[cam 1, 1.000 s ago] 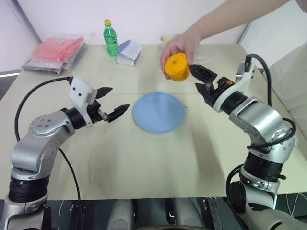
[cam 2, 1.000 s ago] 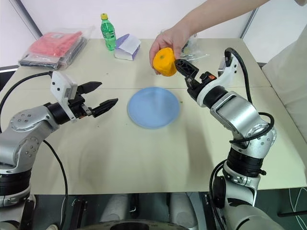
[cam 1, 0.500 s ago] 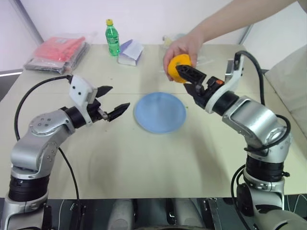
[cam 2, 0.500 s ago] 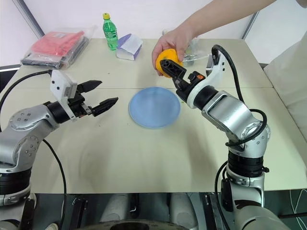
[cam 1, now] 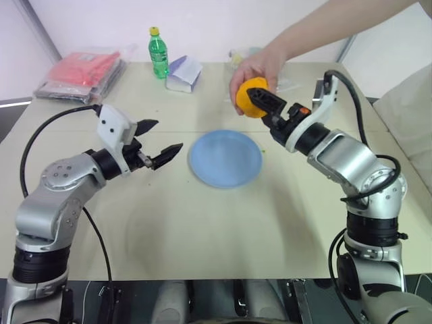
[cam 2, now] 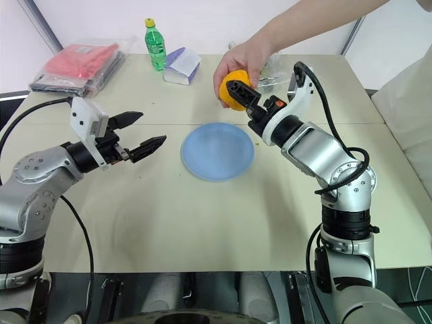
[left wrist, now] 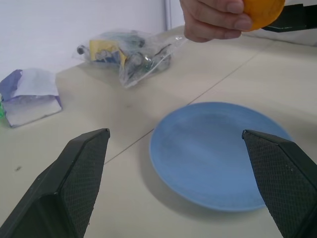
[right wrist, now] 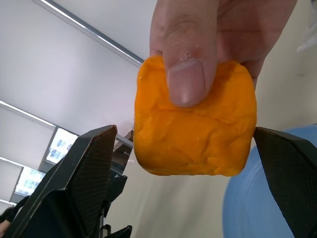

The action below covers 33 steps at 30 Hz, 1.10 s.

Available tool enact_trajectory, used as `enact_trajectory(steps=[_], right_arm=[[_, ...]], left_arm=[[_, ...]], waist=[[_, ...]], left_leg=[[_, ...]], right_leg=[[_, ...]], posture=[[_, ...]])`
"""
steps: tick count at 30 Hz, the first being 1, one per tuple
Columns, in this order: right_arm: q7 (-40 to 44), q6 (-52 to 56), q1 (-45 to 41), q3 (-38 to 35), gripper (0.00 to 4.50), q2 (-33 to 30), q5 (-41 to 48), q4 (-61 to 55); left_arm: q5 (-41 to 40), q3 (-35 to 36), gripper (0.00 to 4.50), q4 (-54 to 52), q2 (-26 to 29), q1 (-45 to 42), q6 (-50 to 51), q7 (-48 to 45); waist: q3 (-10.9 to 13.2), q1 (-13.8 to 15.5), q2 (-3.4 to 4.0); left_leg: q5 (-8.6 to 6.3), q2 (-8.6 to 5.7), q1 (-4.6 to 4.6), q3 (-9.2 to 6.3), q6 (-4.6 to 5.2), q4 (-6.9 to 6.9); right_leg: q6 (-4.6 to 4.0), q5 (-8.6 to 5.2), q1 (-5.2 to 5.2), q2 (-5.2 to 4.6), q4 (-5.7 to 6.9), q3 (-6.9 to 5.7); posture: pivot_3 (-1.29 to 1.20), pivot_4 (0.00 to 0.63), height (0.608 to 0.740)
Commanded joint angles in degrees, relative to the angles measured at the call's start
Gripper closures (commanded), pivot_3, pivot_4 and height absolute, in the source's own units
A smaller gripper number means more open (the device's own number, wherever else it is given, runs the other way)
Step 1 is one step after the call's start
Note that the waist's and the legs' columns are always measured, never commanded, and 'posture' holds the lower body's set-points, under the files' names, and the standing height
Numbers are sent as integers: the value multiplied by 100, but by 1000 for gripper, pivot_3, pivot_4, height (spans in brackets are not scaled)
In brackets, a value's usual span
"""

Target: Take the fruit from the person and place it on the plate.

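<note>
A person's hand [cam 1: 262, 66] holds the orange-yellow fruit [cam 1: 247, 99] in the air above the far rim of the light blue plate [cam 1: 225, 160]. My right gripper [cam 1: 258, 101] is open, with one finger on each side of the fruit [right wrist: 195, 124]. The person's thumb still presses on it. In the right wrist view both black fingers [right wrist: 84, 183] stand just off the fruit's sides. My left gripper [cam 1: 167, 135] is open and holds nothing. It hovers left of the plate [left wrist: 218, 153] and points toward it.
A green bottle [cam 1: 156, 52], a white and purple box [cam 1: 182, 73] and a red packet [cam 1: 81, 73] lie along the table's far left. A clear bag [left wrist: 133, 52] sits behind the plate. The person's arm reaches in from the upper right.
My right gripper has moved left up to the fruit and rolled, so its fingers now flank it. The person's hand holds almost steady. My left arm has not moved.
</note>
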Motion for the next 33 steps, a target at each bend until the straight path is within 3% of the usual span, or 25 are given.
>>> enact_trajectory(steps=[1, 2, 7, 8, 13, 17, 23, 33], right_arm=[[81, 1, -237, 12, 40, 12, -67, -147], [70, 4, -249, 25, 40, 20, -87, -170], [-13, -10, -331, 35, 2408, 55, -105, -191], [-15, -7, -344, 33, 2532, 53, -106, -178], [-33, 15, -380, 28, 2532, 35, -88, -146], [289, 467, -259, 214, 2532, -343, -389, -221], [1990, 1157, 3, 1204, 2532, -1393, -2434, -772], [3709, 659, -241, 2498, 2532, -952, -5388, 129]], left_arm=[[24, 51, 0, -209, -9, -25, -103, 60], [27, 49, 0, -210, -12, -23, -106, 64], [25, 46, 0, -219, -26, -20, -105, 87], [22, 48, 0, -221, -29, -17, -104, 92], [10, 74, 0, -228, -16, 16, -106, 99], [-35, 186, 0, -242, 76, 119, -60, 50], [-252, 438, 0, -455, 327, 436, 129, -61], [-601, 705, 0, -711, 470, 943, 485, -40]], waist=[[0, -3, 0], [0, -3, 0], [0, -1, 0], [0, -2, 0], [0, -3, 0], [0, -3, 1], [1, 3, 1], [1, -6, 1]], left_leg=[[0, 0, 0, 0, 0, 0], [0, 0, 0, 0, 0, 0], [0, 0, 0, 0, 0, -1], [0, 0, 0, 0, 0, -1], [0, 0, -1, 0, 0, -1], [0, 0, -1, 0, 0, -2], [-1, 1, -2, -3, 2, -5], [-1, 1, -1, -1, 2, -7]], right_leg=[[0, 0, 0, 0, 0, 0], [0, 0, -1, 0, 0, 0], [0, 0, -1, 0, 0, 0], [0, 0, -1, 0, 0, 0], [0, 0, -2, 0, -1, 0], [-1, 0, -2, 0, -1, 0], [-2, -1, -3, -1, -9, 0], [-2, -1, -4, 1, -14, 0]], posture=[[0, 150, 731], [0, 150, 731], [0, 150, 731], [0, 150, 731], [0, 150, 731], [0, 150, 731], [0, 150, 731], [0, 150, 731]])
